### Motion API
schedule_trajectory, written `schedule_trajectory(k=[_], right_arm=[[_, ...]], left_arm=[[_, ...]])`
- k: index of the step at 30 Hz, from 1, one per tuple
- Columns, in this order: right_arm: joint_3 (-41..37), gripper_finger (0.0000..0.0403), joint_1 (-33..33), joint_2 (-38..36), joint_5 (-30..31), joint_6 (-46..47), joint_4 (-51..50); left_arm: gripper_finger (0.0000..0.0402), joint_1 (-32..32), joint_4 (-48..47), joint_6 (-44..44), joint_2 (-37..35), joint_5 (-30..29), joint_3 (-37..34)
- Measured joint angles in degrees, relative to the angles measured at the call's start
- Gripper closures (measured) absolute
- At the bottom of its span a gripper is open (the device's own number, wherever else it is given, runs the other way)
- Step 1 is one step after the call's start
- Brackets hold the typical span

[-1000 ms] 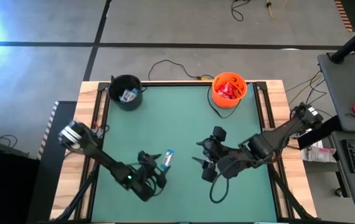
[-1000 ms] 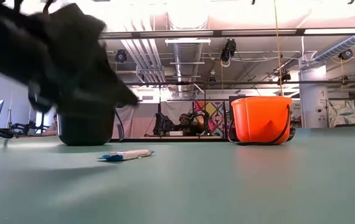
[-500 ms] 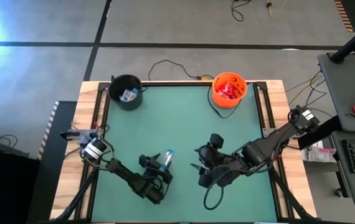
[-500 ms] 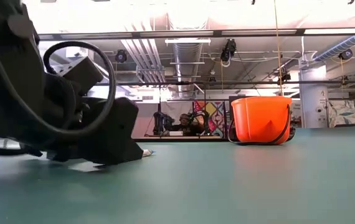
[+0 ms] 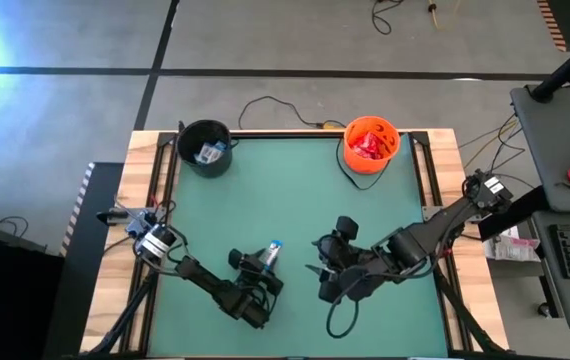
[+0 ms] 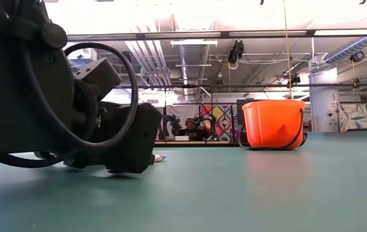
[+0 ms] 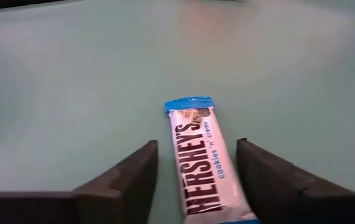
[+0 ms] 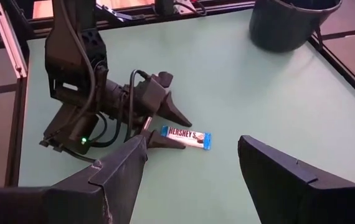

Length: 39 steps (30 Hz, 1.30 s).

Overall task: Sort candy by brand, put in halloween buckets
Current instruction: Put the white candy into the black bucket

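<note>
Seen from above, a green-topped desk with wooden edges holds two buckets along its far side. The black cauldron bucket sits at about 11 o'clock from the desk's centre, with a white-and-blue bar inside. The orange bucket sits at about 1 o'clock and holds red packets.

One white-and-blue candy bar lies flat on the desk at about 7 o'clock from centre. The wrapper reads Hershey's cookies 'n' creme, with a blue end pointing away from the left arm.

The left gripper is low at the desk surface, its fingers spread open on either side of the bar's near end. The wrist view shows a gap between each finger and the wrapper, so the bar is not clamped.

The right gripper sits near the bar, at about 3 o'clock from it, with its fingers wide open and holding nothing.
</note>
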Motion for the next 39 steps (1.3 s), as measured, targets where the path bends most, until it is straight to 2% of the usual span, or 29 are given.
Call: schedule_trajectory(k=[4, 8, 14, 21, 24, 26, 32, 35, 39], right_arm=[[0.0, 0.0156, 0.0, -0.02, 0.0, 0.0, 0.01], [0.0, 0.0156, 0.0, -0.02, -0.41, 0.44, 0.01], [0.0, 0.0156, 0.0, -0.02, -0.43, 0.37, 0.01], [0.0, 0.0156, -0.38, -0.02, -0.46, 0.33, 0.28], [0.0, 0.0156, -1.53, -0.02, -1.26, 0.11, 1.06], [0.0, 0.0156, -2.54, -0.04, -2.61, -0.32, 2.05], [0.0, 0.0156, -5.56, -0.04, -5.04, -4.92, 4.69], [0.0, 0.0156, -6.99, -0.04, -5.49, -6.9, 5.28], [0.0, 0.0156, -9.15, -0.07, -9.72, -9.78, 6.5]], left_arm=[[0.0256, 0.07, -0.33, 0.72, 0.0, 0.06, 0.0], [0.029, 0.09, -0.2, 1.59, -0.05, 0.04, -0.47], [0.03, 0.07, -3.58, 1.69, -0.94, 1.3, -0.68], [0.0297, 0.91, -18.07, 2.06, -8.81, 10.97, -2.42], [0.0298, 1.93, -23.77, 3.22, -14.61, 16.68, -5.98], [0.0298, 2.89, -23.82, 3.49, -19.75, 18.14, -8.54], [0.0298, 6.11, -24.93, 11.7, -37.76, 18.07, -16.73], [0.0298, 8.43, -24.58, 16.14, -46.56, 18.47, -18.99], [0.0298, 13.08, -24.87, 23.68, -58.36, 18.75, -19.58]])
